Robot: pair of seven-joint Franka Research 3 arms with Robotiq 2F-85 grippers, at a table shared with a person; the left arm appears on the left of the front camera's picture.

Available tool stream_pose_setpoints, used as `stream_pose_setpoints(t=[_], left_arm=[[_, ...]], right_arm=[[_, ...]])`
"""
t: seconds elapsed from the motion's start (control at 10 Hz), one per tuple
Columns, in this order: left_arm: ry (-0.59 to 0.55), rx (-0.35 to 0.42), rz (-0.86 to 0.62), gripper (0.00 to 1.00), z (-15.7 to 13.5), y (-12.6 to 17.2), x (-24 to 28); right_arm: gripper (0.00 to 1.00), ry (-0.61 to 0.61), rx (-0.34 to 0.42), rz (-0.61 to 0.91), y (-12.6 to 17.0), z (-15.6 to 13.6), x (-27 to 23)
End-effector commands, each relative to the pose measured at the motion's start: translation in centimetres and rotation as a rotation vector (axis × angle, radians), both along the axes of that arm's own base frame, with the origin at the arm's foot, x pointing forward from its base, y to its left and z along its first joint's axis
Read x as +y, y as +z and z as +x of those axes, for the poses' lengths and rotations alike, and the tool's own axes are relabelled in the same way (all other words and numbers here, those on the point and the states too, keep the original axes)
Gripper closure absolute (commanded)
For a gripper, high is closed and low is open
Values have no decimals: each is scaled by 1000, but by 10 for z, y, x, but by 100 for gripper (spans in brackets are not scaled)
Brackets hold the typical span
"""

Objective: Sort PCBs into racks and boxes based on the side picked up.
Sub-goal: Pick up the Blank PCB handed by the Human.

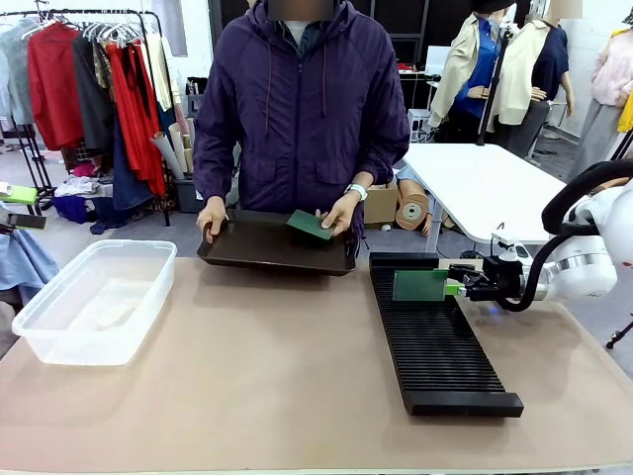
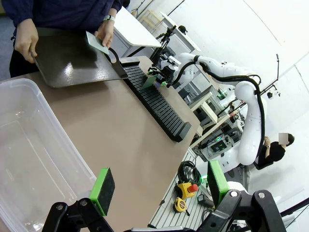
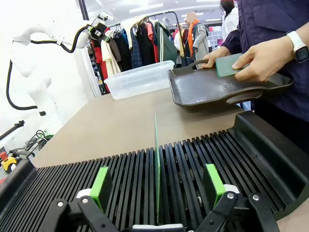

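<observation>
One PCB [image 1: 419, 285] stands upright on edge in a slot at the far end of the black rack [image 1: 440, 351]. My right gripper [image 1: 457, 287] is open just to its right. In the right wrist view this PCB [image 3: 157, 145] is edge-on between the green pads [image 3: 100, 186] of the right gripper [image 3: 157, 186], touching neither. A person holds a black tray [image 1: 262, 247] with one hand and holds a second PCB [image 1: 310, 226] over it with the other. My left gripper [image 2: 159, 188] hangs open to the left of the clear box [image 2: 29, 145], with nothing in it.
The clear box [image 1: 94, 297] sits at the table's left, holding no boards that I can make out. The tray hovers at the far edge, beside the rack's far end. Bare brown tabletop [image 1: 267, 366] lies between box and rack. A white table [image 1: 485, 183] stands behind.
</observation>
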State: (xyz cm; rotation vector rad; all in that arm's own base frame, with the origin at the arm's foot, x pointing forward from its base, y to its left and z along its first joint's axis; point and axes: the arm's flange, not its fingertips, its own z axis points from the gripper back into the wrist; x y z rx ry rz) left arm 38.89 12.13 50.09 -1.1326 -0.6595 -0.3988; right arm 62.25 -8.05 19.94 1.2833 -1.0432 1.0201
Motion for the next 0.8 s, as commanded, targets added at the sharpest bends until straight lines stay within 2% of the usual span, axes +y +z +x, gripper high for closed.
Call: stream_pose_setpoints(t=[0.0,0.5,0.7], left_arm=[[1,4,-6,0,-1,2,-1],[1,4,-6,0,-1,2,-1],[1,4,-6,0,-1,2,-1]], right_arm=[[0,3,-3,4,2,0,1],[0,0,0,0,0,0,0],[0,-8,69,23,29,-2,-1]])
